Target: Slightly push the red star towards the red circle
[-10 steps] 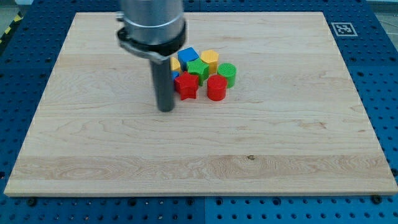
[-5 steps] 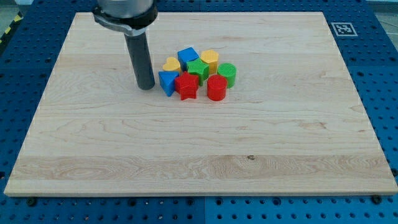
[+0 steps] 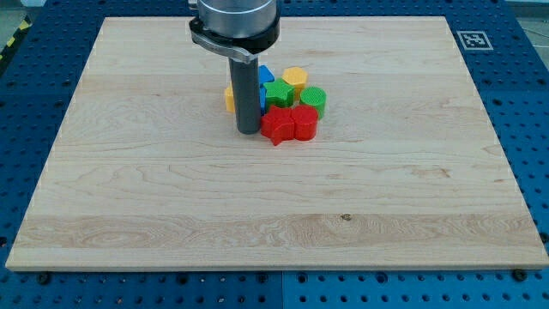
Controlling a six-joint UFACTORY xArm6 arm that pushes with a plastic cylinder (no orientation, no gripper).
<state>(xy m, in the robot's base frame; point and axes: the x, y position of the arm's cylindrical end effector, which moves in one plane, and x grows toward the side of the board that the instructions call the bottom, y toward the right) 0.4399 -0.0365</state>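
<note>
A: Where does my tip (image 3: pixel 248 131) stand?

B: It rests on the bench (image 3: pixel 129 206), touching or just beside the red star (image 3: pixel 277 126), which lies on the tip's right-hand side in the view. The end effector is a plain rod, so there is nothing to spread or press together; it pinches nothing and only pushes

A: And the red circle (image 3: pixel 305 123)?

B: Beyond the star, further to the view's right of the tip. The star and circle appear to touch, with no gap showing between them

A: So is the push done?

B: I judge it essentially done: the star sits against the circle, and little or nothing is left

A: What else is near?

B: Behind the rod, towards the view's top, a blue block (image 3: pixel 265 77), a green block (image 3: pixel 278 93), a green circle (image 3: pixel 313 99), a yellow block (image 3: pixel 294 78), and another yellow block (image 3: pixel 229 97) partly hidden to the tip's left
</note>
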